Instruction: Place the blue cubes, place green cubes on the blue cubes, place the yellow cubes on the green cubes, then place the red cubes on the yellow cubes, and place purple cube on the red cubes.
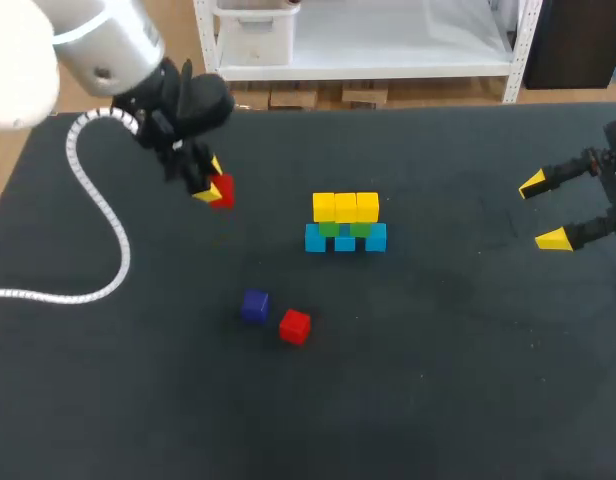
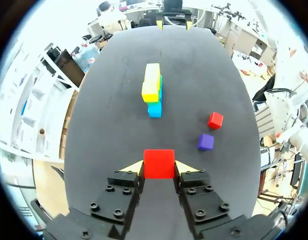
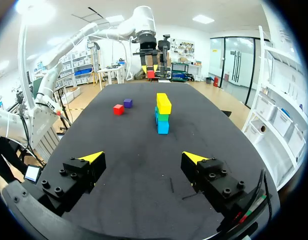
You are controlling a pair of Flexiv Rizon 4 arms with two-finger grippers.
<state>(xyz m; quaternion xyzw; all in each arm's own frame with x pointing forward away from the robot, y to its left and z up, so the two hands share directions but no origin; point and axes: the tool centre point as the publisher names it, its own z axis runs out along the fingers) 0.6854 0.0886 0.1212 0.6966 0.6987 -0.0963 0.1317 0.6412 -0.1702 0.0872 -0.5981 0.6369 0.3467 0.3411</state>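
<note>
While the left gripper (image 2: 159,167) clamps a red cube (image 2: 159,163) between its yellow tips, one finger on each side face, the stack meant to receive it stands well apart: straight ahead of the fingers in the left wrist view, and toward the robot's right in the head view. The stack's top layer is a yellow row (image 1: 345,207) of three cubes, lying on two green cubes (image 1: 330,229), which rest on three blue cubes (image 1: 315,238). Its long axis runs across the table (image 1: 438,400) from left to right, so from the held cube it is seen end-on, receding from the gripper. The left arm appears the nearer of the two and carries the piece; the right gripper (image 3: 144,159) hangs released, fingers spread wide with nothing between them, well off the stack's other end. The held cube is a plain, sharp-edged, bright red block, seated squarely in the grip. A second red cube (image 1: 295,326) and the purple cube (image 1: 255,306) lie loose, just beside each other, on the robot's side of the stack
</note>
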